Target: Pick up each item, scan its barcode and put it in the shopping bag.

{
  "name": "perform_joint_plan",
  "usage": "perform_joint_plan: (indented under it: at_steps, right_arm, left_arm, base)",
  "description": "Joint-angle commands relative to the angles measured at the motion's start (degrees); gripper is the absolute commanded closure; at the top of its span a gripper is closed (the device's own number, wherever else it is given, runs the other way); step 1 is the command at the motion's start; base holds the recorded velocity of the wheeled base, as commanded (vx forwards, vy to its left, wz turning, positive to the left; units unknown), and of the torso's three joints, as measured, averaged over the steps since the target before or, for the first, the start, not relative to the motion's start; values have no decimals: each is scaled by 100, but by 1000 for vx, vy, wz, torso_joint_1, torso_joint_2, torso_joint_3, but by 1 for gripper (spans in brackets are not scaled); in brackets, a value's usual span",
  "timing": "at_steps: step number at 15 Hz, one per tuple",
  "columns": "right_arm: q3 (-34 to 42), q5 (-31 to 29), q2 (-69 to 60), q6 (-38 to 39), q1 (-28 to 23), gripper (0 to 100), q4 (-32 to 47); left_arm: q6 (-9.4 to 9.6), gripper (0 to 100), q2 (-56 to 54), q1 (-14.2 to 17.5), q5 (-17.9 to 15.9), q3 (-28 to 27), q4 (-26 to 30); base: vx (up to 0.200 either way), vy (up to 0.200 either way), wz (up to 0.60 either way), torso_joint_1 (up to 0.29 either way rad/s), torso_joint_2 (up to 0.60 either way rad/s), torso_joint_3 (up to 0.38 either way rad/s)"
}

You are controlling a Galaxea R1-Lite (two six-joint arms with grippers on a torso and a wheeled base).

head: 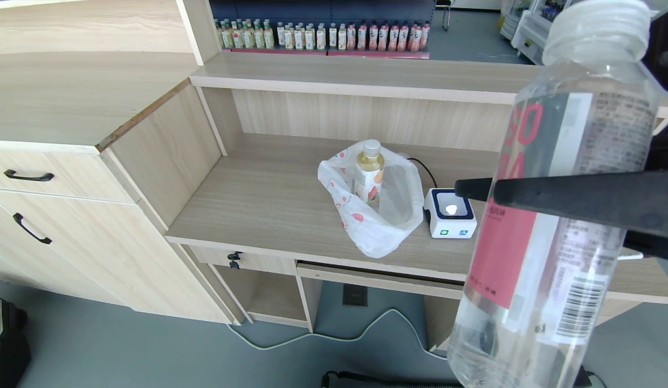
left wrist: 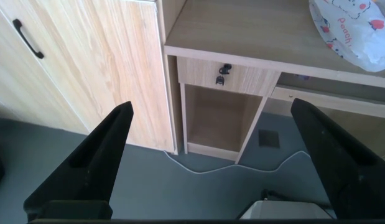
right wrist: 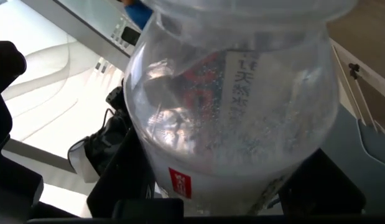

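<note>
Right tool (right wrist: 220,193) clamped on clear water bottle (head: 576,129), left tool (left wrist: 212,107) spread wide apart, empty

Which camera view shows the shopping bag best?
The head view: the shopping bag stands open on the counter with a drink bottle inside. The left wrist view catches its edge; the right wrist view faces the clear bottle.

Wooden counter (head: 269,205) — shopping bag (head: 387,226), scanner (head: 450,213)

Matte black left end effector (left wrist: 212,104), two broad wedge-shaped fingers (left wrist: 86,168), smooth faces
</note>
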Motion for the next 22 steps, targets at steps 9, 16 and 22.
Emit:
perform_joint_plan:
  at_steps: [9,16,22]
  right_arm:
    - [1001,-61,1164,-6630,-4920,100,-1433]
    - [1080,237,3177,-7175,-5052,100,-5406]
    - [632,642,4249,-7236,-4665,100,-6953]
  left_arm:
    - [7,0,-2,1,1,1,-2]
    - [7,0,-2,1,10,1,-2]
    - [-1,0,-2,1,1,1,-2]
  base:
    - [0,0,0,0,0,0]
    - [0,0,0,0,0,0]
    - [0,0,0,0,0,0]
